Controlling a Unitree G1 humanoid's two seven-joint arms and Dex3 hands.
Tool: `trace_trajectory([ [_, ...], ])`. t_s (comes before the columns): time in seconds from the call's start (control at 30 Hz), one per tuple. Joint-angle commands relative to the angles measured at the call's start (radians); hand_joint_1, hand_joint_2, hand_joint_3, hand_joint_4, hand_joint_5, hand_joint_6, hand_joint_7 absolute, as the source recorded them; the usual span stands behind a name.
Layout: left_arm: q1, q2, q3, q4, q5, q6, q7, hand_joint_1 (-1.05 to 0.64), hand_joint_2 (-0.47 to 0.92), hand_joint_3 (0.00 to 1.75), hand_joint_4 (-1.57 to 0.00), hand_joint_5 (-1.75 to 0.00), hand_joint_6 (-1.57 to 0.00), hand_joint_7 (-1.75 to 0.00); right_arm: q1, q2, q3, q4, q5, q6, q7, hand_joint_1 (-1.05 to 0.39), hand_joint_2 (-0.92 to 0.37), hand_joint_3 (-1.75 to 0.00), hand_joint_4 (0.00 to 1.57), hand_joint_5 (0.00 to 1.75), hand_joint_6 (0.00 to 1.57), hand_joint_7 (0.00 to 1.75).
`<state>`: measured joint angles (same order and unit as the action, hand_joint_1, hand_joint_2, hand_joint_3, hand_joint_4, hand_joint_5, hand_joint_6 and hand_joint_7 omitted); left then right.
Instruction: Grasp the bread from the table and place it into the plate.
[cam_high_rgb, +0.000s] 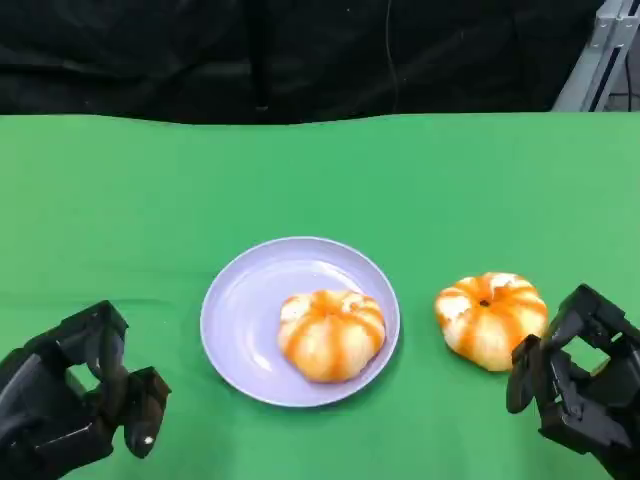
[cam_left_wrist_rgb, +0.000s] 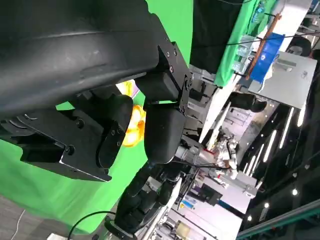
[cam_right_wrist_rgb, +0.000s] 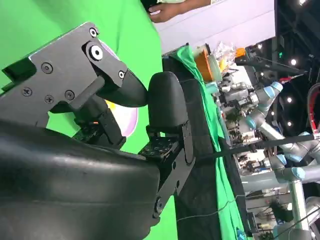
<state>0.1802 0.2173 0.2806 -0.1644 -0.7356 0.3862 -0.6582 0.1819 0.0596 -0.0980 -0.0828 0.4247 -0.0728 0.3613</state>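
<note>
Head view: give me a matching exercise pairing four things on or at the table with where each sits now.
Things:
1. bread with the dark stem dot
2. other bread
3. lavender plate
4. left robot hand

Places:
A. on the plate
B. table centre
C. on the green cloth, right of the plate
D. lower left, holding nothing

Pairs: 1-C, 2-A, 3-B, 4-D

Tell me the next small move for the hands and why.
Probably bring the right hand in over the bread on the table and close on it. That bread lies on the green cloth beside the plate, right next to the hand, which holds nothing. Another bread already sits in the plate.
</note>
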Motion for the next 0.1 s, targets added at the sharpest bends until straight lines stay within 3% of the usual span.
trace_trajectory([
  [0.03, 0.004, 0.015, 0.001, -0.004, 0.007, -0.018, -0.011, 0.04, 0.71, 1.48, -1.03, -1.75, -0.8, -1.75, 0.004, -0.007, -0.002, -0.013, 0.003, 0.001, -0.008, -0.15, -0.45, -1.26, 0.88, 1.75, 0.66, 1.7],
  [0.1, 0.006, 0.015, 0.001, -0.004, 0.009, -0.02, -0.01, 0.04, 0.71, 1.48, -1.03, -1.75, -0.8, -1.75, 0.005, -0.007, -0.002, -0.011, 0.004, -0.003, -0.004, -0.15, -0.45, -1.26, 0.88, 1.75, 0.66, 1.7],
])
